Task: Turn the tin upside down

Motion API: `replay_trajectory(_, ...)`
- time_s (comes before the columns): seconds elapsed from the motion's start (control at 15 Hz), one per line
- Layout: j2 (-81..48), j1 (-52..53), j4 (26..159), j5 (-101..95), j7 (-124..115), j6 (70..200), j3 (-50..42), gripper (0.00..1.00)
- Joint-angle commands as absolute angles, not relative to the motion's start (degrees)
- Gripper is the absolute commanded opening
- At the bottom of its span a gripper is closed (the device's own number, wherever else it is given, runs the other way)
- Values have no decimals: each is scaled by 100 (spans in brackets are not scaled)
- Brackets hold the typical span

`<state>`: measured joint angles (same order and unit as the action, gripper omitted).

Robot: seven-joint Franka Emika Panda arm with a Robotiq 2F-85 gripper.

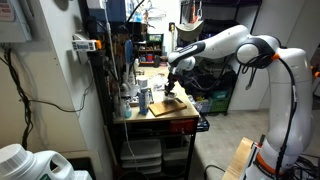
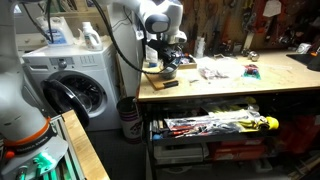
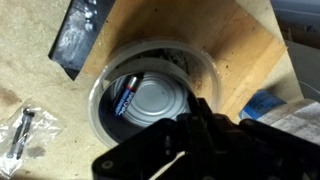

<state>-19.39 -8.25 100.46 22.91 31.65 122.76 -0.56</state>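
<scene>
small round silvery-grey metal tin (image 3: pixel 155 100), open side up, a battery inside | my black gripper (image 3: pixel 197 115) over its near edge, closed, apparently pinching the rim

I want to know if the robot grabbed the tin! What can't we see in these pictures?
- Wrist view: the dark hand covers the near edge of the tin, so any grip on it is hidden.
- Wrist view: the blue thing beside the tin is too blurry to name.
- In both exterior views: the tin is too small to show whether the hand grips it.
</scene>
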Motion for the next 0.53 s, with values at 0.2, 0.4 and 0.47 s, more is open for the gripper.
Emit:
replay_trajectory(0.2,-1335,-1228,10296,3355,3637,12189,130,1)
replay_trajectory(0.4,-1240,-1363,10315,4384,4141,12024,103,1)
replay_trajectory(0.47,-1233,-1387,10323,4722,4307,11919,65,1)
